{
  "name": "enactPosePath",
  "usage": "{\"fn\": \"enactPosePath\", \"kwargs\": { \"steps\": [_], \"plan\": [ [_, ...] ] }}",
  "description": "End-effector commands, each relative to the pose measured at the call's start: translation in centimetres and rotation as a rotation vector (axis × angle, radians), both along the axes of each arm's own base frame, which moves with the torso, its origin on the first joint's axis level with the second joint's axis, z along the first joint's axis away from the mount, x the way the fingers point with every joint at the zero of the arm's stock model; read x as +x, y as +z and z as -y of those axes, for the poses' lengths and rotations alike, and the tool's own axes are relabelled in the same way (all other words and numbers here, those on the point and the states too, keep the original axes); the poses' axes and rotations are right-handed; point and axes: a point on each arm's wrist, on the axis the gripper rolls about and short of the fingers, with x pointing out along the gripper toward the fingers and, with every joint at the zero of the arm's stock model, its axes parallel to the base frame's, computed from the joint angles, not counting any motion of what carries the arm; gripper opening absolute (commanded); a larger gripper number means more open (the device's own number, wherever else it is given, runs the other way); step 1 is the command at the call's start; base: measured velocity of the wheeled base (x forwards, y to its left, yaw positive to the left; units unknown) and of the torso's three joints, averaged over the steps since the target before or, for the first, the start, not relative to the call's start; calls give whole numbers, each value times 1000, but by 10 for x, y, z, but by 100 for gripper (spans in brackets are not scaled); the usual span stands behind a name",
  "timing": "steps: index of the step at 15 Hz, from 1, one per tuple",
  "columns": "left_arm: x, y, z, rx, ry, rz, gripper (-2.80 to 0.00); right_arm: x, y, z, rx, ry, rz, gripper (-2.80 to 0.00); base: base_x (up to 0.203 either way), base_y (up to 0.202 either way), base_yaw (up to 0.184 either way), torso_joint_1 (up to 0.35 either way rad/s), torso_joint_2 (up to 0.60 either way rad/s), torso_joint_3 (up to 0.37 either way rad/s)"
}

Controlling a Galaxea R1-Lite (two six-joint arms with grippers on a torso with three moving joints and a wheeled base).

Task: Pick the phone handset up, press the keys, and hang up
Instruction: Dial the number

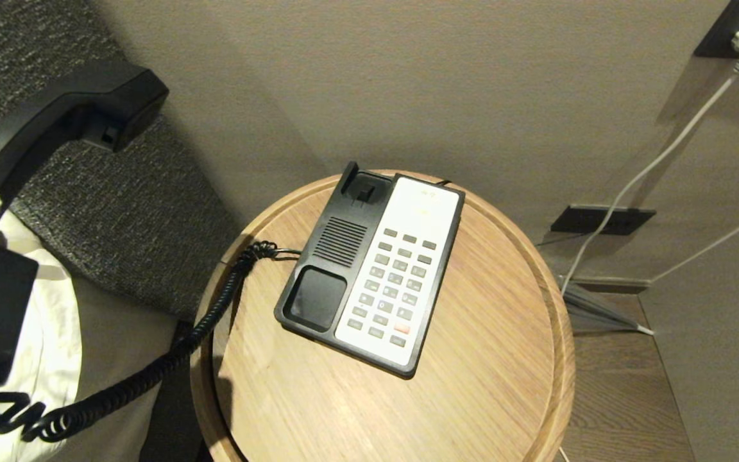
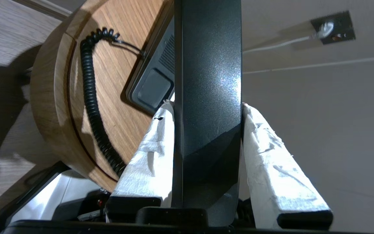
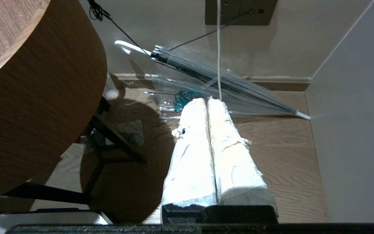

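Off the cradle, phone handset (image 2: 207,97) clamped by left gripper (image 2: 206,110), fingers hidden overhead

Glossy plastic on grained wood, wrapped fingers all round.

The phone handset (image 2: 208,81) is smooth black plastic with a faint sparkle, pinched by the left gripper (image 2: 208,110) in crinkled white wrap. The round table (image 1: 485,385) shows matt, grained wood; the keys (image 1: 392,289) look like dull grey plastic on a smooth white faceplate (image 1: 424,205). The headboard (image 1: 119,212) looks like coarse woven cloth; the umbrella (image 3: 226,87) is clear plastic film.
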Motion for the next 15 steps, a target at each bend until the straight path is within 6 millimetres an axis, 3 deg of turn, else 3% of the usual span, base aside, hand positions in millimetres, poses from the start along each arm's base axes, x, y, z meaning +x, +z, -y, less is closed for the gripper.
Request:
{"fn": "enactPosePath", "kwargs": {
  "steps": [1, 15],
  "plan": [
    [-5, -7, -6, -2, 2, 0, -280, 2, -5, 0, 1, 0, -21, -280, 0, 0, 0, 0, 0, 0],
    [-4, -17, -5, 34, 3, -10, -280, 2, -6, 0, -14, 5, -20, -280, 0, 0, 0, 0, 0, 0]
  ]
}}
